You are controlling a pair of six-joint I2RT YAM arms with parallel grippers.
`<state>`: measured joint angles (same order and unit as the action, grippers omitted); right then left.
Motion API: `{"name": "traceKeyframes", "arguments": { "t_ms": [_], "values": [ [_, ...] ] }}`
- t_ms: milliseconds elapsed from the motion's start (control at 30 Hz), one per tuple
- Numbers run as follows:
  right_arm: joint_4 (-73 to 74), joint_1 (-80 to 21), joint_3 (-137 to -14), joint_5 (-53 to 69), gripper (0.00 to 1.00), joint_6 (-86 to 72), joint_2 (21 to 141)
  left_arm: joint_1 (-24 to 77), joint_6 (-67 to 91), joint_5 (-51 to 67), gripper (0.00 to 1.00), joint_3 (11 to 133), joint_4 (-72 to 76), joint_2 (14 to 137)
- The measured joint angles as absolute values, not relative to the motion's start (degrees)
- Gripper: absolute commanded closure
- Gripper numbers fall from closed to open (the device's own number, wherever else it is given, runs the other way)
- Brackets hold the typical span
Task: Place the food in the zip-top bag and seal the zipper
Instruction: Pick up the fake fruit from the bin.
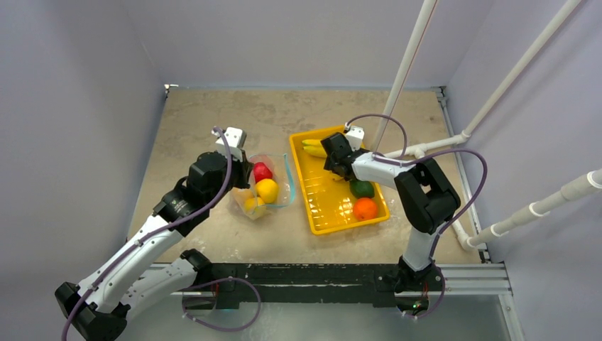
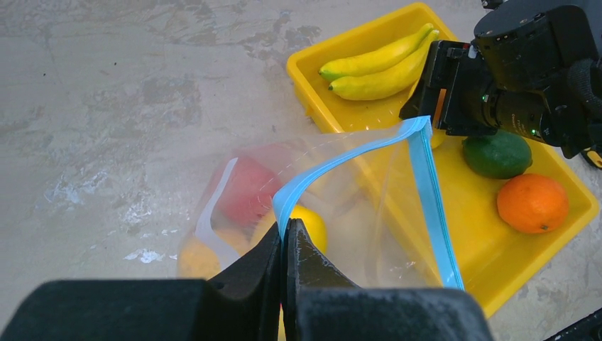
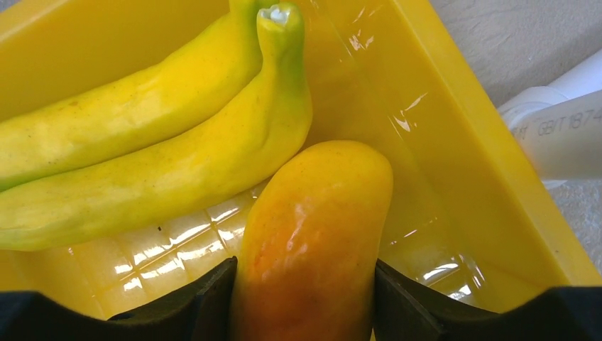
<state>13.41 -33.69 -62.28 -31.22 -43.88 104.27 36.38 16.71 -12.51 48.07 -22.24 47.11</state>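
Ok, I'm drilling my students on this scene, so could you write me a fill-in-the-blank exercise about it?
The left claw is shut on the zipper of the clear ____. The right claw straddles a toy mango lying in the yellow ____. Beside the mango lie two toy ____. Nearer the arms in that tray sit a green lime and an ____.
Missing words: bag, tray, bananas, orange.

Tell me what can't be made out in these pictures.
Right wrist view: the bottom edge cuts off the lower end of the mango.
Top view: the right gripper hides the mango it holds.
Left wrist view: the bag blurs the fruit inside it.
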Motion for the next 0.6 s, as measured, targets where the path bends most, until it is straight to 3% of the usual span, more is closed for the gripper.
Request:
{"name": "traceKeyframes", "arguments": {
  "t_ms": [200, 600],
  "values": [
    [11.99, -33.69, -61.73, -30.09, 0.93, -42.72, 103.26, 36.38, 16.71, -12.91, 1.0, 48.07, -22.33, 47.0],
    [10.63, -34.15, -60.73, -25.74, 0.99, -39.33, 87.85, 36.38, 16.69, -13.63, 1.0, 48.07, -22.35, 47.03]
  ]
}}
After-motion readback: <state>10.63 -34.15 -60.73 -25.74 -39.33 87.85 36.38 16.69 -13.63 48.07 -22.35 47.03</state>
